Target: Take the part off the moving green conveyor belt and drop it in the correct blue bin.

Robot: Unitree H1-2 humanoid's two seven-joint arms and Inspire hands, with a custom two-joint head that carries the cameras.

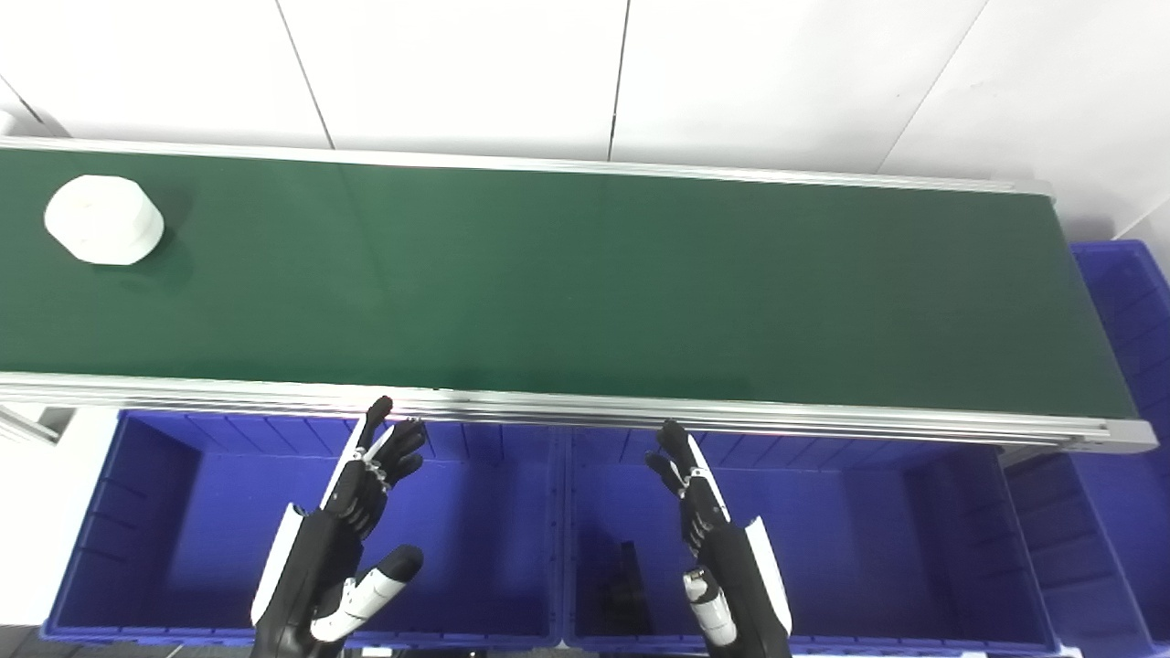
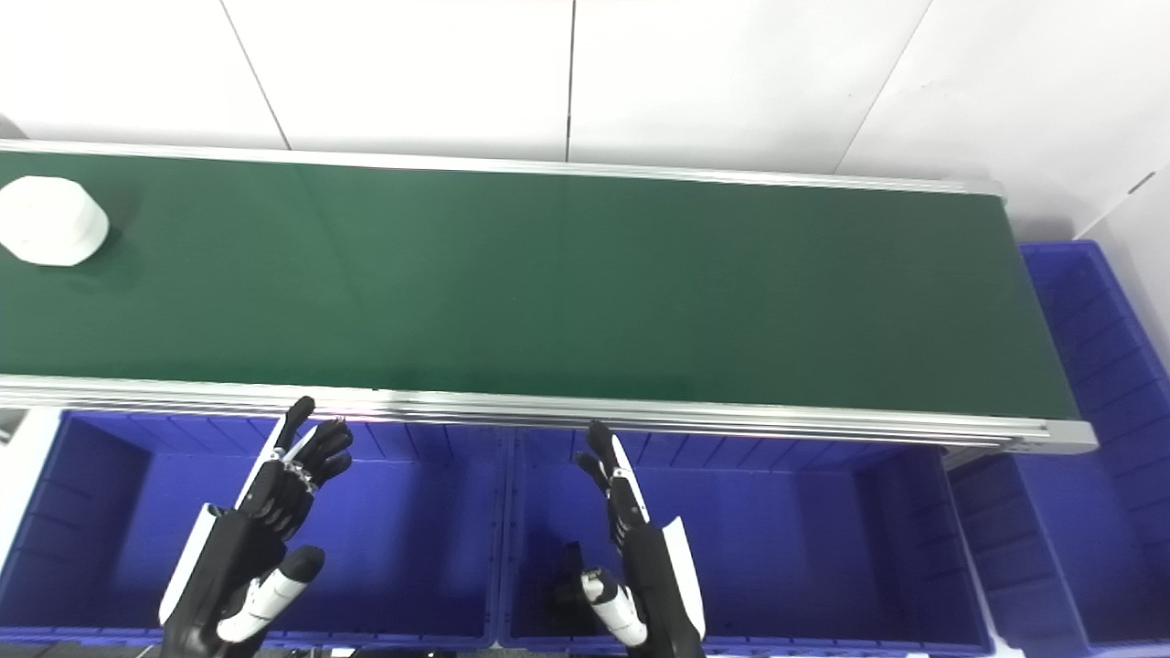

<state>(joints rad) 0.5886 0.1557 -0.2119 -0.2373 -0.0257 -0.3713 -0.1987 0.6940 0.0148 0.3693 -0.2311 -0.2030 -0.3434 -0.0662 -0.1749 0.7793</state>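
Note:
A white, many-sided part [image 1: 103, 219] lies on the green conveyor belt [image 1: 585, 283] at its far left end; it also shows in the right eye view [image 2: 50, 220]. My left hand [image 1: 352, 539] is open and empty, held over the left blue bin [image 1: 137, 512] just below the belt's front rail. My right hand [image 1: 708, 548] is open and empty, held over the middle blue bin [image 1: 868, 530]. Both hands are far from the part.
A dark object [image 1: 626, 585] lies on the floor of the middle bin near my right hand. A third blue bin [image 1: 1129, 384] stands at the belt's right end. An aluminium rail [image 1: 585, 407] edges the belt's front. A white wall is behind.

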